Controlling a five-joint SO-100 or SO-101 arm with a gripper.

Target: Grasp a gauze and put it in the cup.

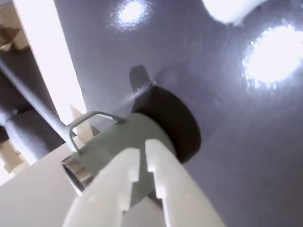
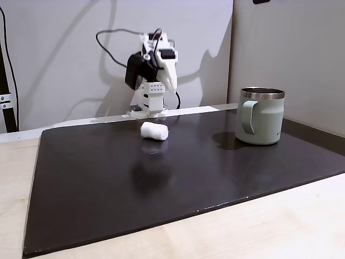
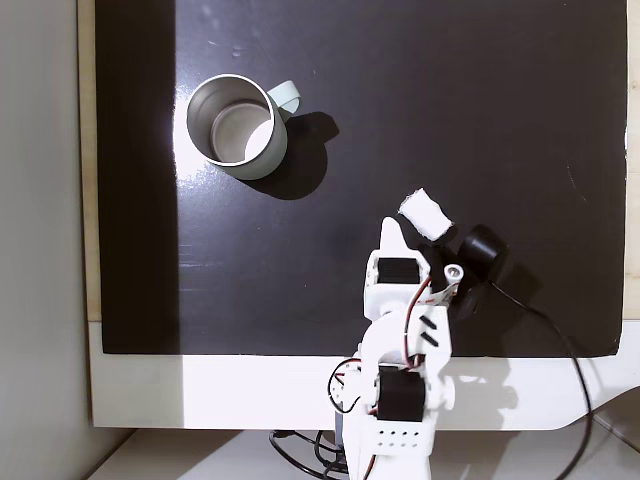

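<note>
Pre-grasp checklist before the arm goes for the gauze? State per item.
1. Gauze free on the mat, not yet gripped: ok.
2. Gripper empty: ok; in the wrist view nothing sits between the fingers.
3. Jaws wide enough for the gauze: not ok; only a narrow slit shows, so open first.
4. Cup upright, mouth open, nothing inside in the fixed view from above: ok.
5. Bare mat between gauze and cup: ok.
6. Gripper aimed at the gauze: not ok; the wrist view shows the gripper aimed at the cup, and the arm is folded back near its base.
</note>
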